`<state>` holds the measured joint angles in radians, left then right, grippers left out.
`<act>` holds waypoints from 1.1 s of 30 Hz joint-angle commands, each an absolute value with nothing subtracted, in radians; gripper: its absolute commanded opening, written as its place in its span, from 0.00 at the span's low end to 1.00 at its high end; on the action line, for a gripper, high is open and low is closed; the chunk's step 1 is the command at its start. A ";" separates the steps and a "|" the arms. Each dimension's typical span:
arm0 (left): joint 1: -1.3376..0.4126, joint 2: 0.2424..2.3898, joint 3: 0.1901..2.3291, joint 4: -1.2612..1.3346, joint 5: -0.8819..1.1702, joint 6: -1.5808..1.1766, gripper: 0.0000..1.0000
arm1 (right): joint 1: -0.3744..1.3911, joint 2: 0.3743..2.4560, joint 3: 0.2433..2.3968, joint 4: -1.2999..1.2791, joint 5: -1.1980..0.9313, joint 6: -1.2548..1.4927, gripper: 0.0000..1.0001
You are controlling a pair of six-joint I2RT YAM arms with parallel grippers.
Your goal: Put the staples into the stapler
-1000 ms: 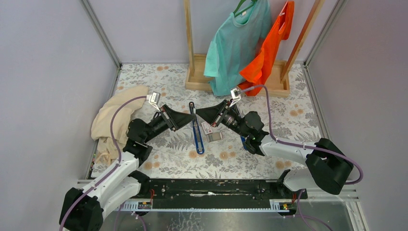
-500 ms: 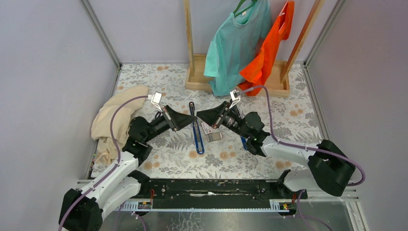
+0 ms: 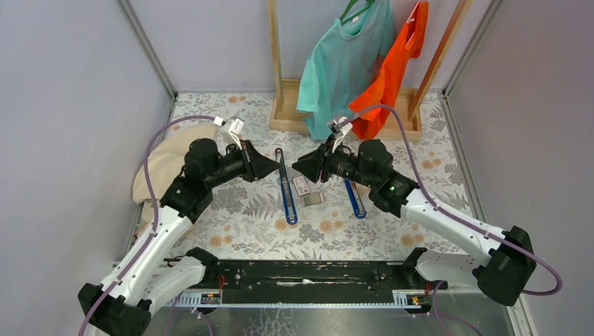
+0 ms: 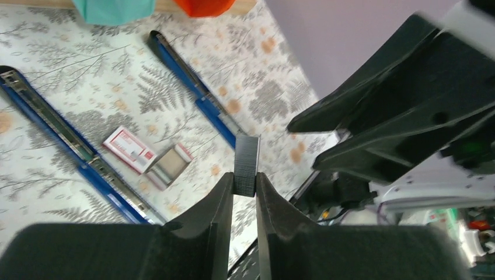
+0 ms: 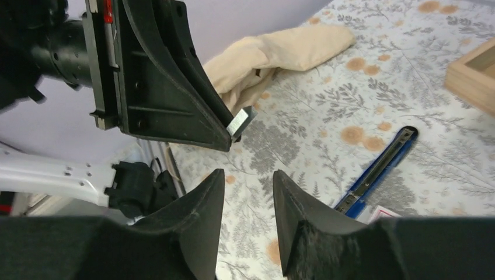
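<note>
My left gripper [image 4: 245, 182] is shut on the staples [image 4: 246, 162], a small grey block held upright in the air, also seen in the right wrist view [image 5: 241, 121]. In the top view my left gripper [image 3: 273, 166] faces my right gripper [image 3: 297, 169], both above the mat. My right gripper [image 5: 248, 178] is open and empty, a short way from the staples. An opened blue stapler [image 3: 284, 187] lies flat below and between them, its long channel facing up [image 4: 64, 140]. A second blue stapler [image 3: 354, 198] lies to its right.
A red-and-white staple box [image 3: 301, 185] and its grey inner tray [image 3: 313, 199] lie between the staplers. A beige cloth [image 3: 164, 168] lies at the left. A wooden rack base [image 3: 291, 112] with teal and orange shirts stands at the back.
Both arms have turned, with the grippers still facing each other. The right arm now stands off the second stapler, which shows more fully. The staples stay in my left gripper.
</note>
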<state>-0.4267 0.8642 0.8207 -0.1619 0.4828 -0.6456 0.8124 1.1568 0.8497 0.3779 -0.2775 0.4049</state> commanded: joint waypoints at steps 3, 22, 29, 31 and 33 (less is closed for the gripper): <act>-0.430 0.913 0.958 -0.465 0.537 -0.304 0.19 | 0.730 1.164 1.051 -0.024 -0.513 0.112 0.48; -0.516 0.935 1.013 -0.488 0.615 -0.120 0.20 | 0.698 1.404 1.397 -0.377 -0.889 -0.300 0.79; -0.534 0.943 1.026 -0.489 0.644 -0.113 0.20 | 0.699 1.442 1.428 -0.424 -0.996 -0.402 0.79; -0.536 0.948 1.028 -0.489 0.656 -0.112 0.20 | 0.699 1.453 1.438 -0.431 -1.014 -0.413 0.78; -0.540 0.951 1.030 -0.489 0.665 -0.111 0.20 | 0.699 1.465 1.446 -0.434 -1.023 -0.418 0.77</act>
